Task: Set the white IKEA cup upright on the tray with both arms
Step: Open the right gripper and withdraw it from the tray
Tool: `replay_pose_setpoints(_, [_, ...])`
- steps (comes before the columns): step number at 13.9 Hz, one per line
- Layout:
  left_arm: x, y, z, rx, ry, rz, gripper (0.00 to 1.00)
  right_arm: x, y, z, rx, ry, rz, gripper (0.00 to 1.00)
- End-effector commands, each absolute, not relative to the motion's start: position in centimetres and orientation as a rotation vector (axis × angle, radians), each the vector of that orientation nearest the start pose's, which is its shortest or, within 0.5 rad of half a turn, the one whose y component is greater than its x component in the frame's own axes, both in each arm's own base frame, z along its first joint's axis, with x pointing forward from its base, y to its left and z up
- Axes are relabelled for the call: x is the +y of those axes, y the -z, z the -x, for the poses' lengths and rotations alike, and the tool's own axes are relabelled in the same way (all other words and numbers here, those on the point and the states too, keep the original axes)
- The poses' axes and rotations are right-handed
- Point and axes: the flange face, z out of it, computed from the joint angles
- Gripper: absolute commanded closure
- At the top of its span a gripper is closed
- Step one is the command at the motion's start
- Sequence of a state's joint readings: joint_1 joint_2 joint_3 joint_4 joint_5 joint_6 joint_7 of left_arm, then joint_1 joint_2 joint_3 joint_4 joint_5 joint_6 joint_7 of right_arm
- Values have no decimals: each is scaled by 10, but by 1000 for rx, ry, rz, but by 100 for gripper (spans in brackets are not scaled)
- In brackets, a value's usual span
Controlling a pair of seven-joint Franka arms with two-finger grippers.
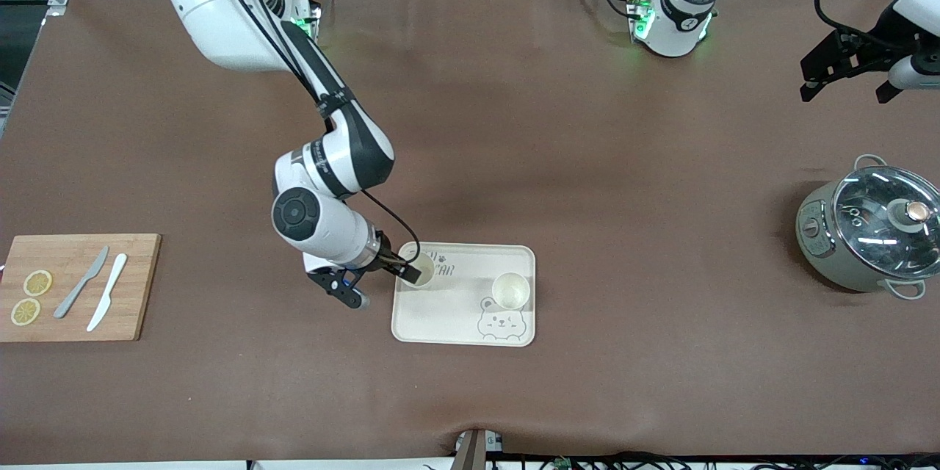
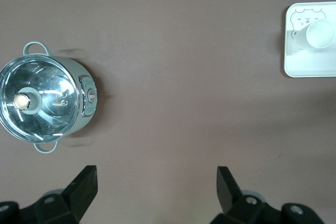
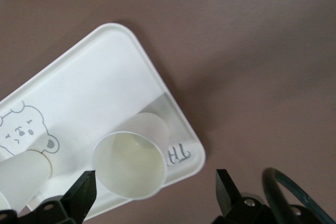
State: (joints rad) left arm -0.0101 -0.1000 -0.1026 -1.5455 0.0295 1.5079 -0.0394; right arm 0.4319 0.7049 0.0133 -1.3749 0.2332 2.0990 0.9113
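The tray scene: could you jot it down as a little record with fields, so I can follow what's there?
tray: cream, bear drawing, on the table
cup near the bear: upright on the tray
second cup: upright on the tray, beside one of the right gripper's open fingers
right gripper: at the tray's edge, beside the second cup
left gripper: open, waiting above the table near the pot
pot: glass-lidded, at the left arm's end

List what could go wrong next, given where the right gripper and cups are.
1. The open right gripper has one finger close by the cup on the lettering; pulling away could tip it.
2. That cup stands near a corner of the tray, so a nudge might push it off.
The left gripper waits open, up near the pot.
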Motion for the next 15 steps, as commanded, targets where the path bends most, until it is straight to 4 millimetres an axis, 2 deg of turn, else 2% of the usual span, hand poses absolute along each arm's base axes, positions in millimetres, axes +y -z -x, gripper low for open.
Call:
replay_pose_setpoints(1, [-58, -690, -513, 132, 120, 3095, 0, 278, -342, -673, 931, -319, 2858, 0])
replay_pose_setpoints(2, [-58, -690, -513, 132, 118, 3095, 0, 254, -350, -677, 972, -388, 2869, 0])
replay_pose_setpoints(3, [-58, -690, -513, 132, 118, 3095, 0, 239, -366, -678, 994, -391, 2871, 0])
replay_pose_setpoints(4, [-58, -690, -513, 132, 120, 3097, 0, 233, -398, -678, 986, -310, 2879, 0])
replay_pose_setpoints(6, [-53, -694, -512, 121, 131, 3098, 0, 203, -432, -682, 957, -205, 2913, 0])
replay_pose_setpoints(7, [-52, -694, -513, 116, 131, 3098, 0, 193, -457, -680, 872, -157, 2920, 0])
replay_pose_setpoints(9, [-51, -694, -514, 110, 130, 3119, 0, 178, -492, -673, 741, -98, 2938, 0])
replay_pose_setpoints(12, [-48, -694, -514, 103, 130, 3119, 0, 133, -527, -662, 683, -121, 2957, 0])
replay_pose_setpoints(15, [-47, -692, -515, 101, 125, 3120, 0, 84, -552, -643, 534, -90, 3012, 0])
